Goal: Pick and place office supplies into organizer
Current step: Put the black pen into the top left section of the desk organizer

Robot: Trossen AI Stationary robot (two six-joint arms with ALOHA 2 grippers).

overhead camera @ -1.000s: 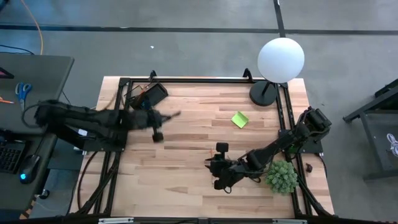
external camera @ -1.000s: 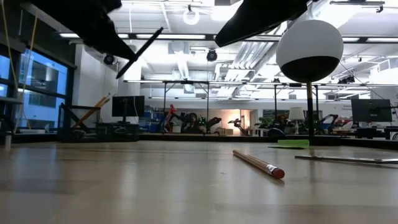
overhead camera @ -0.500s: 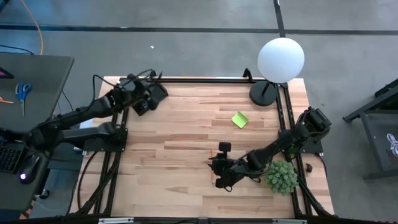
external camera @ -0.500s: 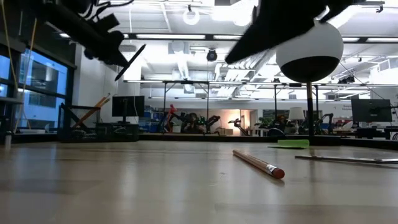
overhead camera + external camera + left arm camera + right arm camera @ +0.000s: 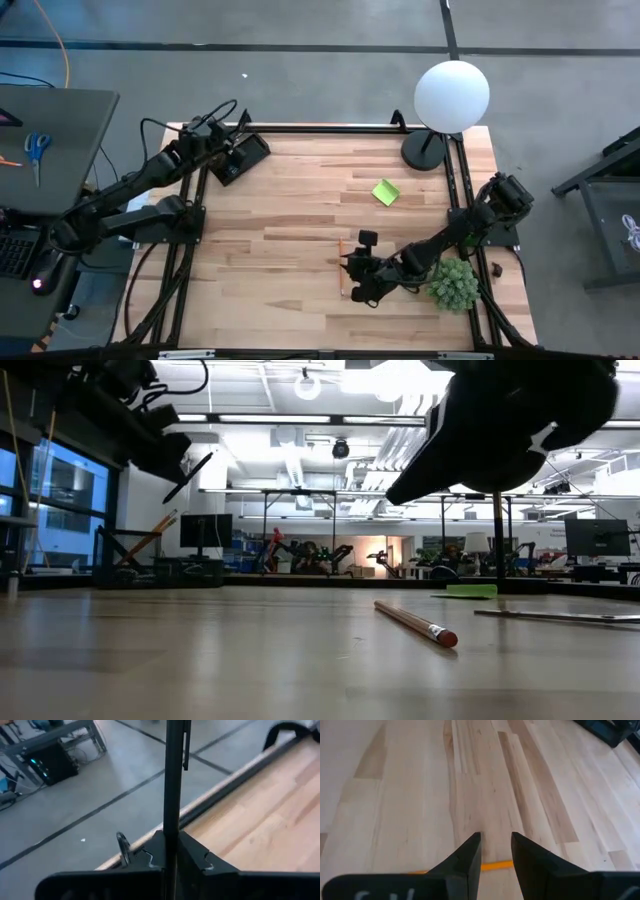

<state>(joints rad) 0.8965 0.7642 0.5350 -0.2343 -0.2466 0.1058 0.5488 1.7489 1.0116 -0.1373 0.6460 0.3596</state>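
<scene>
My left gripper (image 5: pixel 218 138) hangs over the table's far left corner beside the black organizer (image 5: pixel 241 155), shut on a black pen (image 5: pixel 172 785). The pen also shows in the low view (image 5: pixel 189 475), slanting up out of the gripper. My right gripper (image 5: pixel 495 845) is open and hovers over an orange pencil (image 5: pixel 494 865), which lies flat on the wood (image 5: pixel 340 262) and crosses under the gap between the fingers. In the low view the pencil (image 5: pixel 415 622) shows its red eraser end. A lime-green sticky-note pad (image 5: pixel 385 191) lies flat farther back. My left gripper pinches the pen's shaft (image 5: pixel 171 832) between its two fingers, well below the clip (image 5: pixel 186 747). The pen runs straight out past the fingertips, along the fingers, lifted clear of the table and pointing out past the table's far edge.
A lamp with a white globe (image 5: pixel 452 95) and round black base (image 5: pixel 424 150) stands at the far right. A small green plant (image 5: pixel 453 283) sits by the right arm. Black frame rails (image 5: pixel 330 130) run along the table's edges. Bare wood lies in the middle.
My left gripper has swung with the pen from the table's left middle toward the far left corner, beside the organizer, turning so that the pen points past the far edge. My right gripper has sunk a little toward the pencil, still open.
</scene>
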